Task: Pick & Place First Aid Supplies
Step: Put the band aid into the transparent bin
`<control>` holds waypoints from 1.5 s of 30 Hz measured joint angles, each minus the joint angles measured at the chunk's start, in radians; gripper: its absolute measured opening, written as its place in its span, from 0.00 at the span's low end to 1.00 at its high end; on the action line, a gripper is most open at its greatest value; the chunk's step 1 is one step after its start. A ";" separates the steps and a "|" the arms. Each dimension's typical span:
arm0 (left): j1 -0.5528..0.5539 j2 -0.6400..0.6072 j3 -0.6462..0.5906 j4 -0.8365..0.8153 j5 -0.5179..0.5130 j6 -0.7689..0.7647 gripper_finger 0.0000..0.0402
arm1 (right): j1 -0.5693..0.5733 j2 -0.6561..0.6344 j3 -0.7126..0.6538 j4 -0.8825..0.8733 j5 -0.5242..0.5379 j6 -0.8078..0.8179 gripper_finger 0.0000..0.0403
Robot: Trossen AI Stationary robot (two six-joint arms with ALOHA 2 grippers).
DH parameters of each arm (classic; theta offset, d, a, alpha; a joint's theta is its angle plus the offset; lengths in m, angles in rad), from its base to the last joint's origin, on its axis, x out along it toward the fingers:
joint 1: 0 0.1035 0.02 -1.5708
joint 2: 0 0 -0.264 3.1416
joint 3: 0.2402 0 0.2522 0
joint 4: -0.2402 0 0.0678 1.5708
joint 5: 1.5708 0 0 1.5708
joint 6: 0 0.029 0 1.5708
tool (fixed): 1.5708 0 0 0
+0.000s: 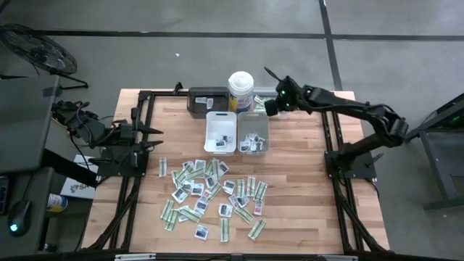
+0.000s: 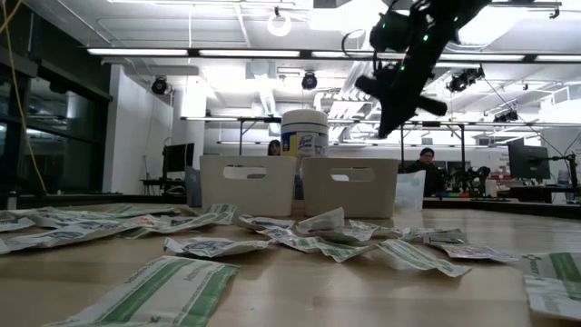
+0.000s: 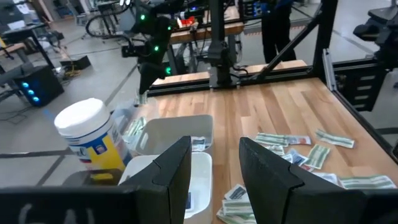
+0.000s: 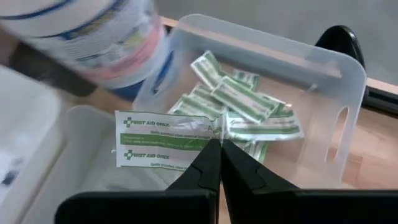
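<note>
Above the clear tray (image 4: pixel 323 81) at the table's back, the right gripper (image 4: pixel 219 149) is pinching a green-and-white strip (image 4: pixel 163 146) between closed fingers, mid-placement. Next it needs opening over the strips inside. The left gripper (image 3: pixel 214 171) is waiting half-open, empty.

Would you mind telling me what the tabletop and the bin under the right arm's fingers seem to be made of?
Tabletop: probably wood, butcher-block style, with visible plank seams and grain. Clear bin: likely translucent plastic, since the green-and-white strips show through its glossy walls.
</note>
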 joint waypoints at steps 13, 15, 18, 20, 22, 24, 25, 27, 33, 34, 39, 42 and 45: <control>0.000 0.000 0.000 -0.003 -0.012 -0.019 0.33 | -0.133 0.202 0.000 0.103 -0.013 0.056 0.00; 0.000 0.000 0.000 -0.003 -0.012 -0.022 0.33 | -0.149 0.227 0.000 0.108 -0.026 0.071 0.00; 0.000 0.000 0.000 -0.003 -0.026 -0.023 0.33 | -0.166 0.253 0.000 0.108 -0.047 0.077 0.00; 0.000 0.000 0.000 -0.003 -0.029 -0.023 0.33 | -0.171 0.262 0.000 0.107 -0.054 0.074 0.01; 0.000 0.000 0.000 -0.003 -0.034 -0.023 0.33 | -0.172 0.268 0.000 0.107 -0.051 0.074 0.03; 0.000 0.000 0.000 -0.003 -0.035 -0.023 0.33 | -0.171 0.270 0.000 0.107 -0.050 0.073 0.05; 0.000 0.000 0.000 -0.003 -0.036 -0.023 0.33 | -0.171 0.270 0.000 0.107 -0.050 0.073 0.06; 0.000 0.000 0.000 -0.003 -0.037 -0.023 0.33 | -0.171 0.270 0.000 0.108 -0.050 0.071 0.10; 0.000 0.000 0.000 -0.003 -0.038 -0.023 0.33 | -0.171 0.270 0.000 0.107 -0.063 0.068 0.20; 0.000 0.000 0.000 -0.003 -0.038 -0.023 0.33 | -0.171 0.270 0.000 0.107 -0.068 0.064 0.21; 0.000 0.000 0.000 -0.003 -0.038 -0.023 0.33 | -0.171 0.251 0.000 0.106 -0.134 -0.006 0.27; 0.000 0.000 0.000 -0.003 -0.037 -0.023 0.33 | -0.171 0.221 0.000 0.099 -0.190 -0.039 0.28; 0.000 0.000 0.000 -0.003 -0.037 -0.023 0.33 | -0.164 0.183 0.000 0.085 -0.241 -0.072 0.28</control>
